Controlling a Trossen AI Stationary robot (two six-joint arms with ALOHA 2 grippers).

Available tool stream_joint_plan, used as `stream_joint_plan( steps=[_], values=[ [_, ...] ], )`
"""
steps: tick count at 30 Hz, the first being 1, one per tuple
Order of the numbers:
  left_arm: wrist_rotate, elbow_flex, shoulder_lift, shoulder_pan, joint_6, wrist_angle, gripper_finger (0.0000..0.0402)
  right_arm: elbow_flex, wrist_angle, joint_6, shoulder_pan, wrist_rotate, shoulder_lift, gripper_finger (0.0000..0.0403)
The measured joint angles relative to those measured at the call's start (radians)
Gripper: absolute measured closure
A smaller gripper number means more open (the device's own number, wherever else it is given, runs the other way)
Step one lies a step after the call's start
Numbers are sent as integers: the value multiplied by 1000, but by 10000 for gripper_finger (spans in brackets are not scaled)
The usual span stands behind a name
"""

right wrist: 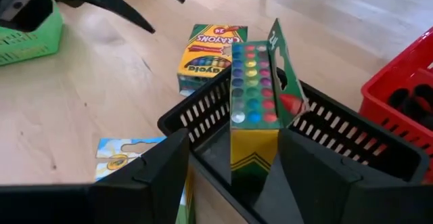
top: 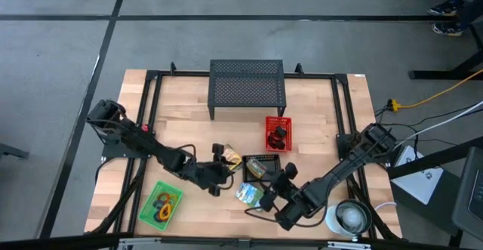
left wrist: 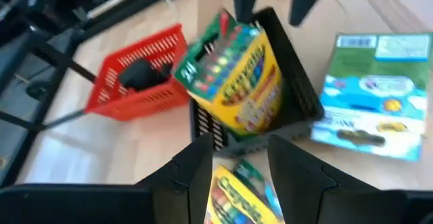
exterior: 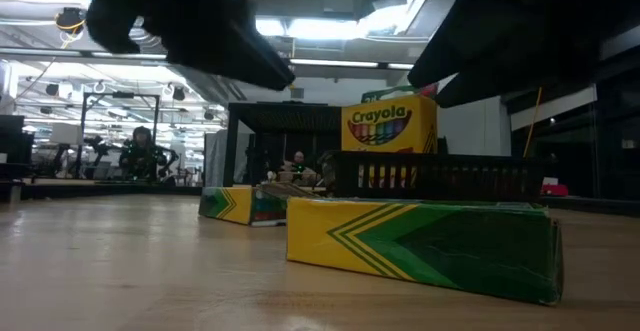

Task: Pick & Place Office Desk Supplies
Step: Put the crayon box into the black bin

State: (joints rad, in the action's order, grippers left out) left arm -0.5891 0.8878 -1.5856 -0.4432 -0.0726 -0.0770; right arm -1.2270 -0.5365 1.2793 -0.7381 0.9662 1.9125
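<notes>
Crayon box (right wrist: 254, 109) stands upright in the black basket (right wrist: 338, 149), right claw (right wrist: 233, 176) spread around it, left claw (left wrist: 233, 176) spread nearby.

From overhead we look straight down on the whole table (top: 189, 106), with the floor around it and both arms reaching in from the sides. At table-top height we look level across the wood into the room, a crayon box (exterior: 420, 246) lying close before the lens. From the left wrist we look down past two dark fingers (left wrist: 193, 176) at the black basket (left wrist: 298, 99) from near. From the right wrist we face the same basket (right wrist: 203, 119) closer still, from its other side. All four views share that basket with the upright crayon box (right wrist: 254, 109) in it; both wrist views and the overhead also catch the red basket (top: 278, 133).
</notes>
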Motion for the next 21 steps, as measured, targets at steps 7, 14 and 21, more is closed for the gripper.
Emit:
stream_joint_plan(
  steps=[7,14,21],
  values=[
    [42,-95,0,3,60,-115,260,0,3,32,6,-39,19,174],
    [67,-147,0,7,88,-180,260,0,5,40,23,-36,24,174],
    [88,-147,0,7,77,-154,260,0,5,29,58,-45,29,174]
  ],
)
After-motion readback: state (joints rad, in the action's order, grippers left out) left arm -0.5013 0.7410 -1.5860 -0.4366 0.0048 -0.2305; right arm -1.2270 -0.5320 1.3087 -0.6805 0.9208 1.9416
